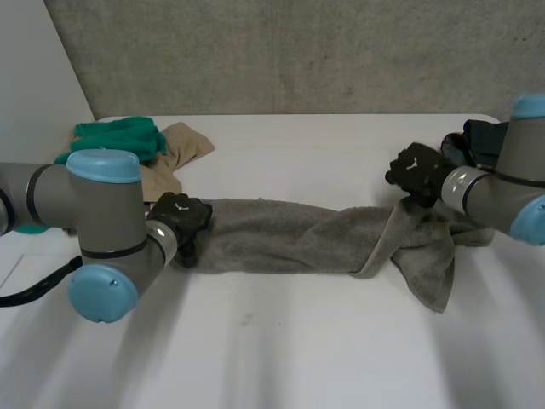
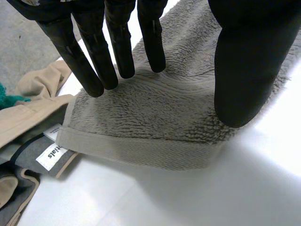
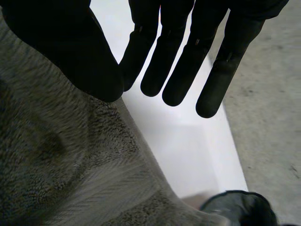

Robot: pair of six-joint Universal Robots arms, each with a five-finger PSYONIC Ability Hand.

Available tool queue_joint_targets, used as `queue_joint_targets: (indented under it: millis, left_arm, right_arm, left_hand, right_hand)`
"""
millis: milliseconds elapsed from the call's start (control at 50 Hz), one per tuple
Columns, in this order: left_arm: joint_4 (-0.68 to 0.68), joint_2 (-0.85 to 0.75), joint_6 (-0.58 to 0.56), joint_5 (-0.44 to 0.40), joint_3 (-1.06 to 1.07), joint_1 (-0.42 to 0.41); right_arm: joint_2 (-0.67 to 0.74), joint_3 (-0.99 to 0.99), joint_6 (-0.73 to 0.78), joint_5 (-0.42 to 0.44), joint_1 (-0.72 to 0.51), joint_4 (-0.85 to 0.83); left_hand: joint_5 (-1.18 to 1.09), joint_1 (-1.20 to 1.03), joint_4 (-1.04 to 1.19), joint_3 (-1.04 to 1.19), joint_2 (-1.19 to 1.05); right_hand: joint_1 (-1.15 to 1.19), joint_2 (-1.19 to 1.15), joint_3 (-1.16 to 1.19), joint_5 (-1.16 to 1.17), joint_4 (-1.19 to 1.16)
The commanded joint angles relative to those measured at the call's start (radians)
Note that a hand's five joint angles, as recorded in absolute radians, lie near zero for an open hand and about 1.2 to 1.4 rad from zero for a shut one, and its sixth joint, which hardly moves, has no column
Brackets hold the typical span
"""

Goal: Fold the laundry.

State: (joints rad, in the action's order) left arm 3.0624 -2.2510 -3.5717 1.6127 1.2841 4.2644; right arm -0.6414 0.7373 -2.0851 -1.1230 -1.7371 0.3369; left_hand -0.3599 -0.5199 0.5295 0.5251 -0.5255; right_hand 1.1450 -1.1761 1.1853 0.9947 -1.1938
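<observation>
While the towel (image 1: 289, 237) lies roped from nine to three o'clock on the table (image 1: 281, 358), both hands hold nothing, fingers (image 2: 117, 47) straight: left hand (image 1: 181, 219) over its nine o'clock hem, right hand (image 1: 415, 175) seemingly just above the twisted three o'clock end. Spreading looks to be the step; next, pinch corners.

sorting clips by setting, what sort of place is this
Probably a robotics lab or test room, not a home: a white table before a raw concrete wall, with a grey towel and a pile of clothes set out for folding.
</observation>
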Motion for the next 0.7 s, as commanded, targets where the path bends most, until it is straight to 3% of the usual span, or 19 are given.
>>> queue_joint_targets:
  millis: [20,100,180,320,380,400,440,460,560,700]
  left_arm:
    - [0.001,-0.01,-0.002,-0.005,-0.008,-0.002]
    - [-0.008,-0.035,-0.007,-0.008,-0.032,-0.005]
    - [-0.024,-0.065,-0.012,-0.008,-0.06,-0.012]
    - [-0.079,-0.068,-0.018,-0.01,-0.08,-0.014]
    - [-0.1,-0.032,-0.016,-0.014,-0.072,-0.015]
    - [-0.102,-0.021,-0.013,-0.016,-0.068,-0.015]
    - [-0.102,0.011,-0.006,-0.024,-0.051,-0.015]
    - [-0.102,0.022,-0.003,-0.022,-0.048,-0.015]
    - [-0.102,0.117,0.02,-0.013,-0.014,-0.015]
    - [-0.099,0.39,0.112,-0.027,0.011,-0.012]
  right_arm:
    - [-0.181,0.129,-0.162,-0.006,0.001,-0.016]
    - [-0.248,0.195,-0.213,-0.017,0.001,-0.074]
    - [-0.274,0.238,-0.214,-0.049,0.004,-0.11]
    - [-0.277,0.255,-0.201,-0.093,0.018,-0.085]
    - [-0.285,0.263,-0.199,-0.095,0.027,-0.059]
    - [-0.288,0.266,-0.199,-0.093,0.03,-0.053]
    - [-0.305,0.272,-0.199,-0.098,0.036,-0.033]
    - [-0.314,0.277,-0.201,-0.098,0.037,-0.026]
    - [-0.386,0.304,-0.213,-0.098,0.045,0.04]
    - [-0.579,0.379,-0.236,-0.087,0.105,0.182]
  left_hand:
    - [-0.081,-0.096,0.086,0.091,-0.09]
    - [-0.181,-0.195,0.186,0.19,-0.19]
    - [-0.518,-0.532,0.523,0.527,-0.527]
    - [-0.607,-0.621,0.612,0.616,-0.616]
    - [-0.454,-0.469,0.459,0.464,-0.463]
    - [-0.471,-0.486,0.476,0.481,-0.48]
    - [-0.828,-0.843,0.833,0.838,-0.837]
    - [-0.861,-0.876,0.866,0.871,-0.87]
    - [-0.862,-0.876,0.867,0.871,-0.871]
    - [-0.862,-0.876,0.867,0.871,-0.871]
  right_hand:
    - [0.251,-0.22,0.211,0.227,-0.202]
    - [0.251,-0.22,0.211,0.227,-0.202]
    - [0.251,-0.22,0.211,0.227,-0.202]
    - [0.251,-0.22,0.211,0.227,-0.202]
    - [0.251,-0.22,0.211,0.227,-0.202]
    - [0.251,-0.22,0.211,0.227,-0.202]
    - [0.251,-0.22,0.211,0.227,-0.202]
    - [0.251,-0.22,0.211,0.227,-0.202]
    - [0.251,-0.22,0.211,0.227,-0.202]
    - [0.251,-0.22,0.211,0.227,-0.202]
